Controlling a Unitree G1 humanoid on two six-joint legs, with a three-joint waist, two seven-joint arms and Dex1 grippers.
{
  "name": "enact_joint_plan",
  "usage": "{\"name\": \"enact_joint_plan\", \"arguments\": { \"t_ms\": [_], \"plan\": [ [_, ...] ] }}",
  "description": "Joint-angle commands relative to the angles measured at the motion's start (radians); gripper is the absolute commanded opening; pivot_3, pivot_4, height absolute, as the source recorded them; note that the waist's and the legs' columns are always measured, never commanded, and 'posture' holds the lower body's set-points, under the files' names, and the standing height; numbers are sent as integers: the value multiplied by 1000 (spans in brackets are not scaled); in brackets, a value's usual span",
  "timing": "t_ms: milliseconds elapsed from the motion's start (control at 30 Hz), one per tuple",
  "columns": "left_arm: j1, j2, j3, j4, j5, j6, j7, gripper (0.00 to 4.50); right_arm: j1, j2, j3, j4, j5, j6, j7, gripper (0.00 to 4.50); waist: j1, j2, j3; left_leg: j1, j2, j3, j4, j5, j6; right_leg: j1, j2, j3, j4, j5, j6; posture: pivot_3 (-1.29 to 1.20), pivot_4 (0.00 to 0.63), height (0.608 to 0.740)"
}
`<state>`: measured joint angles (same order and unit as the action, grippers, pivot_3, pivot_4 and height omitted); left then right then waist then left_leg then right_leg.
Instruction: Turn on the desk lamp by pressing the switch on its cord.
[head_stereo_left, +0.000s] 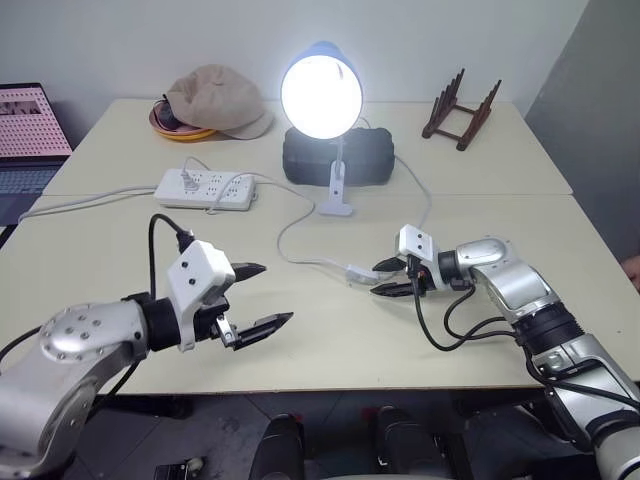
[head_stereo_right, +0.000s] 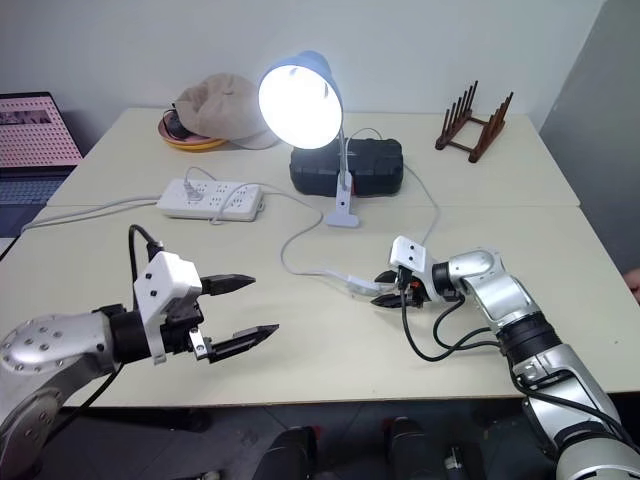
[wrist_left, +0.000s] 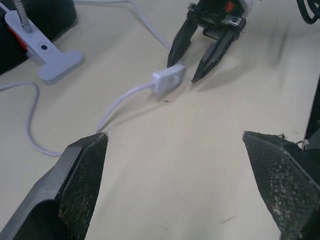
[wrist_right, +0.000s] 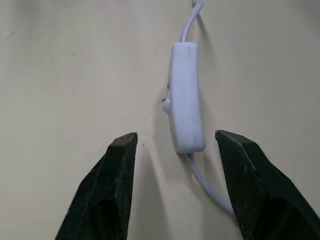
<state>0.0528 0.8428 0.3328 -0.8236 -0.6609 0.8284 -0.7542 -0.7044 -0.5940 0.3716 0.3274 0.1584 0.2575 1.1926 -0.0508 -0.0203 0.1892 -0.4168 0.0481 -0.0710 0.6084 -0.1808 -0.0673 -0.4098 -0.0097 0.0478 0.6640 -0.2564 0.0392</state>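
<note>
The desk lamp (head_stereo_left: 322, 92) stands at the table's back centre on its white clip base (head_stereo_left: 337, 205), with its bulb glowing brightly. From the base the thin white cord (head_stereo_left: 300, 215) curves forward across the table to the switch (head_stereo_left: 358, 271), a small white oblong lying on its narrow edge. My right gripper (head_stereo_left: 377, 279) is low over the table and points left at the switch. It is open, and the near end of the switch (wrist_right: 185, 97) lies between its fingertips. My left gripper (head_stereo_left: 276, 293) hovers wide open and empty at the front left, well short of the switch (wrist_left: 168, 80).
A white power strip (head_stereo_left: 205, 188) with its cable lies at the back left. A black case (head_stereo_left: 365, 160) sits behind the lamp base. A cap (head_stereo_left: 215, 100), a wooden rack (head_stereo_left: 460, 110) and a laptop (head_stereo_left: 25, 140) line the far edges. My right arm's black cable (head_stereo_left: 450, 330) loops onto the table.
</note>
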Motion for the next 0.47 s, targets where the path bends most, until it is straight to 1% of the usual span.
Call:
{"name": "enact_joint_plan", "arguments": {
  "t_ms": [33,67,133,167,233,300,367,467],
  "plan": [
    [50,-4,87,-81,-49,33,47,4500,-68,-82,-60,-24,25,33,113,3754,0,0,0,0,0,0,0,0,0,0,0,0,0,0,0,0,150,740],
    [60,-5,96,-99,-60,44,62,4500,-73,-105,-67,-27,32,44,139,3888,0,0,0,0,0,0,0,0,0,0,0,0,0,0,0,0,150,740],
    [70,-4,123,-105,-73,49,79,4500,-93,-147,-71,-19,45,72,214,4405,0,0,0,1,0,0,0,0,0,0,0,0,0,0,0,0,150,740],
    [68,1,128,-106,-75,56,93,4500,-113,-158,-79,14,45,69,234,4485,1,0,0,1,0,0,0,0,0,1,0,0,0,0,0,0,150,740],
    [55,13,122,-102,-66,67,120,4500,-156,-163,-90,100,33,40,258,4485,0,0,0,1,0,0,0,0,0,1,0,0,0,0,-1,0,150,740],
    [8,22,92,-85,-72,96,156,4500,-201,-187,-70,169,54,124,355,4485,-2,0,0,1,0,0,0,0,0,1,0,0,0,0,-1,0,150,740],
    [-49,43,70,-56,-77,100,158,4500,-246,-207,-36,237,72,153,416,4485,-3,0,1,1,0,0,1,0,0,1,0,0,0,0,-1,0,150,740],
    [-118,56,55,-27,-100,122,167,4500,-300,-210,10,304,104,139,422,4485,-3,0,1,1,-1,0,1,0,0,1,0,0,0,0,-1,0,150,740]
  ]
}}
